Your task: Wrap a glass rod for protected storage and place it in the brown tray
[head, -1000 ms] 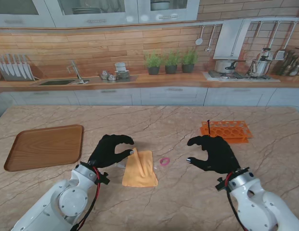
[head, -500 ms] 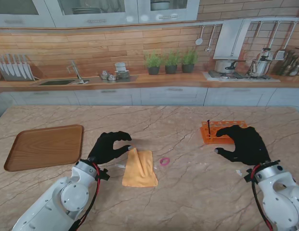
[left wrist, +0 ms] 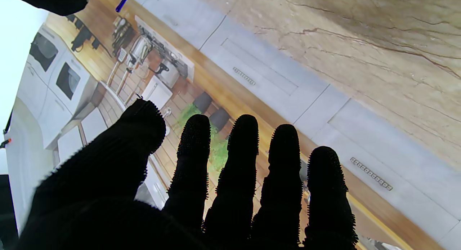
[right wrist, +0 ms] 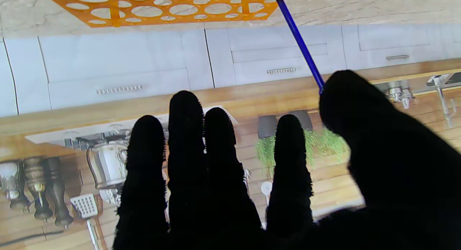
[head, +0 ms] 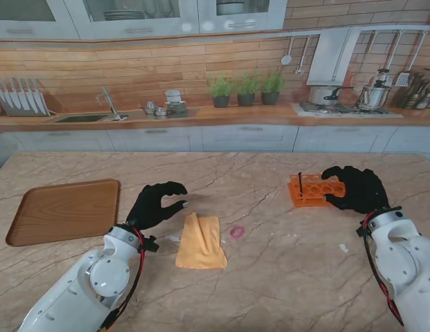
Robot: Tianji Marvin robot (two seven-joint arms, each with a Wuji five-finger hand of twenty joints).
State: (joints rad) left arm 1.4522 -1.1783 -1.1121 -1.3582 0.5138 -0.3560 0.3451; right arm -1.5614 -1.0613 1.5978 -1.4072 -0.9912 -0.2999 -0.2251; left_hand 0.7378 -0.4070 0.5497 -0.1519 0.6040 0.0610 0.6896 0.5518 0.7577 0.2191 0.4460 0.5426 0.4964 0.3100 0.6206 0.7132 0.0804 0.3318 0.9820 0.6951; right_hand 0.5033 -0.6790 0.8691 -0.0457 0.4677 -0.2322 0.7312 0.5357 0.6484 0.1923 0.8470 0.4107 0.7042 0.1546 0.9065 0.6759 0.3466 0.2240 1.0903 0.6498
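Light is even and bright, with soft shadows on the tabletop (head: 270, 277). The stand view is sharp. In both wrist views the black fingers (right wrist: 187, 152) show no detail.

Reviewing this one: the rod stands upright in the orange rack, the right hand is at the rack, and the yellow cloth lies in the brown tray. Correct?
Not quite. The cloth lies on the table to the right of the tray, not in it; the stand view shows this. The rest holds: the rod stands upright in the rack, and the right hand is at the rack.
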